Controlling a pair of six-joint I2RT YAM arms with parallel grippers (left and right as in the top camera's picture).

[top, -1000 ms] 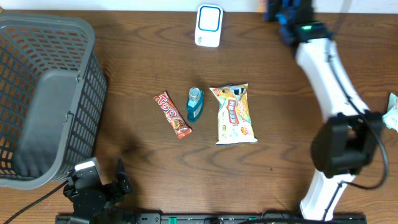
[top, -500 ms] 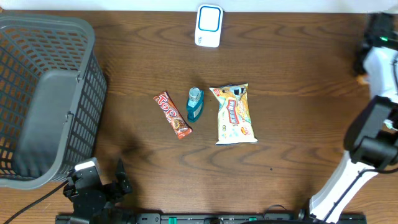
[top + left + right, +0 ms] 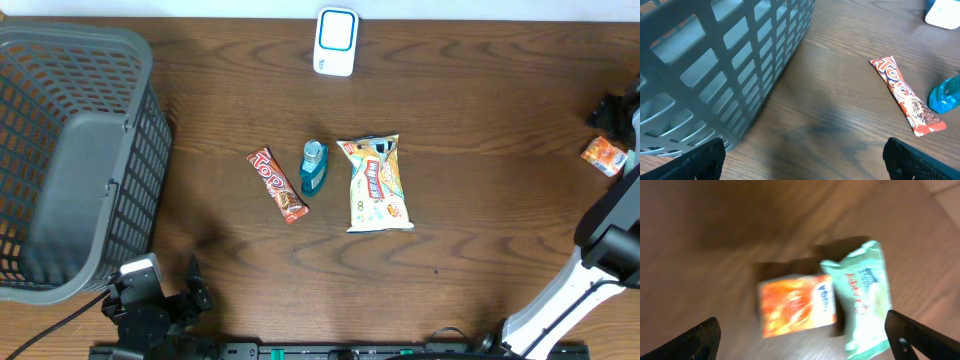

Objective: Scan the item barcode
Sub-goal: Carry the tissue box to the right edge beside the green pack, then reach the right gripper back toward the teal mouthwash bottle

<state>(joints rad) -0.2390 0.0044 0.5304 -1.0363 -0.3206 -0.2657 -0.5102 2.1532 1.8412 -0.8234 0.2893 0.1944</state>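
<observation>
The right arm (image 3: 608,245) reaches up along the tabletop's (image 3: 480,120) right edge, right fingers (image 3: 695,341) spread wide and empty over the orange packet (image 3: 796,305), which lies flat just beside a green-white packet (image 3: 862,297). The left arm (image 3: 150,305) sits folded low by the basket (image 3: 120,150), left fingers (image 3: 695,160) wide open.

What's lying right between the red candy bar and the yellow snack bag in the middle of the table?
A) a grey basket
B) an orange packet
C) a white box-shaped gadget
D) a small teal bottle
D: in the overhead view the small teal bottle lies between the red candy bar and the yellow snack bag.
</observation>
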